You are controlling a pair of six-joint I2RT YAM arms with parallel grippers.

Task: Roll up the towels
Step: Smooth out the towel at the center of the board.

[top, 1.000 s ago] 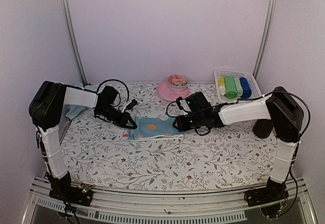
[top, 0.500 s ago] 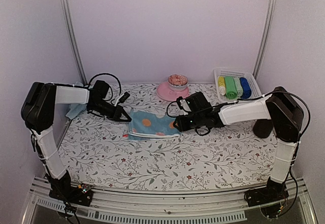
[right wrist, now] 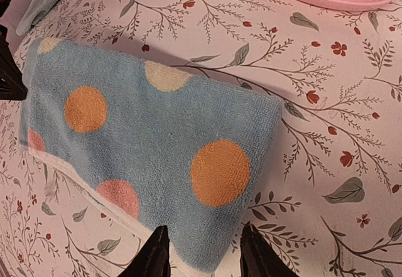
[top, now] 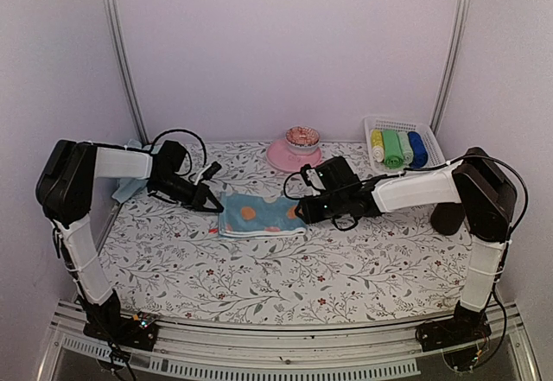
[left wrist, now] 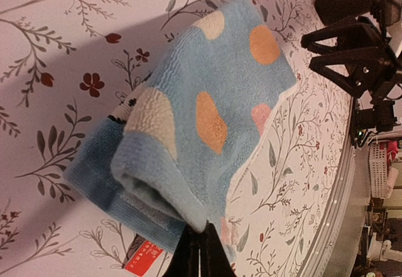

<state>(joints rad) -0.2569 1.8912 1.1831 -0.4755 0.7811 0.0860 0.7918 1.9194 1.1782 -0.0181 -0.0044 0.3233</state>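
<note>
My left claw (left wrist: 198,255) pinches the towel's (left wrist: 207,95) near corner; its length runs ahead to my right claw (right wrist: 204,249), jaws parted over the far edge.

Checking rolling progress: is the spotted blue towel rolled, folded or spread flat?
Folded, not rolled: the spotted towel lies doubled over, stacked layers showing at its edge in the left wrist view.
</note>
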